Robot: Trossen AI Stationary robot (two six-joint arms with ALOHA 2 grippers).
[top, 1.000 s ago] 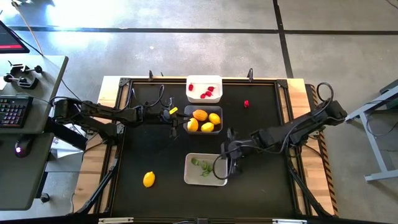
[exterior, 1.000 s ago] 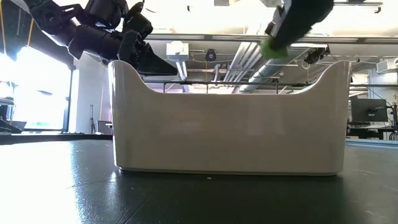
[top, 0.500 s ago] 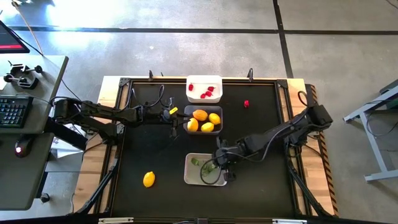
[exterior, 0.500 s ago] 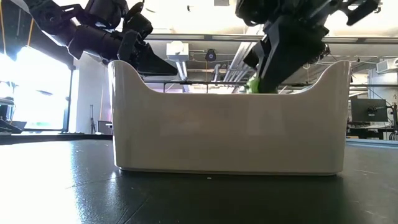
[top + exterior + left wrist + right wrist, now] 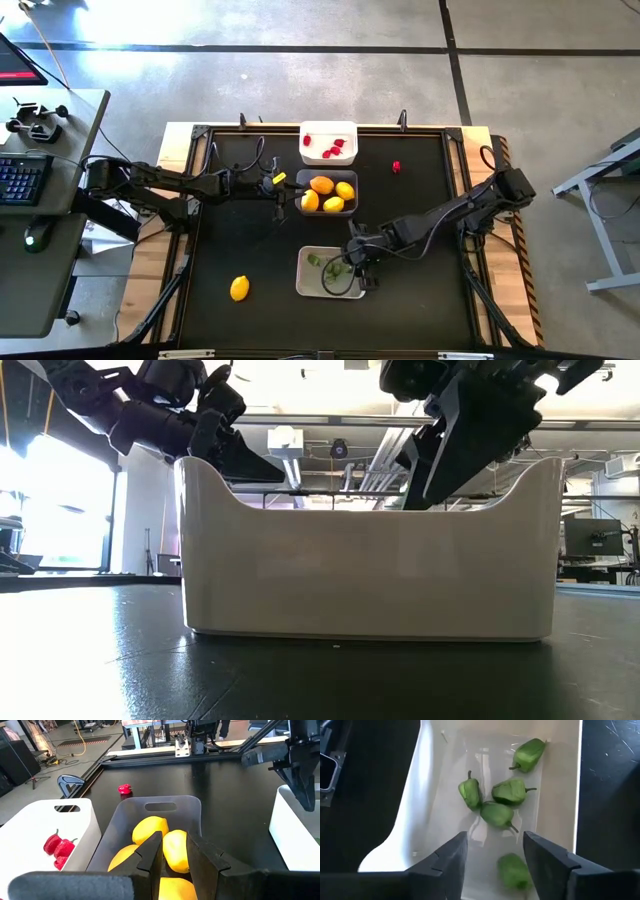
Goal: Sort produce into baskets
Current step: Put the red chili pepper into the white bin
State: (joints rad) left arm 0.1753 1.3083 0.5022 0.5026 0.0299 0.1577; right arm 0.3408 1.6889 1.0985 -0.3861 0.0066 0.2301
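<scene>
Right pincer [image 5: 347, 263] over pale basket [image 5: 310, 286], left pincer [image 5: 281, 199] beside lemon basket [image 5: 350, 206]

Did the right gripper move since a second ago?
Yes. The right gripper slid from the pale grey basket's right rim leftward, and now hangs over the green peppers inside it, open.

Right claw [image 5: 492, 857] spread wide; left claw [image 5: 172, 852] slightly parted.

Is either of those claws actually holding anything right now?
No. The right gripper is open over the pale tray, a green pepper loose below it. The left gripper, open, hangs over the lemons.
</scene>
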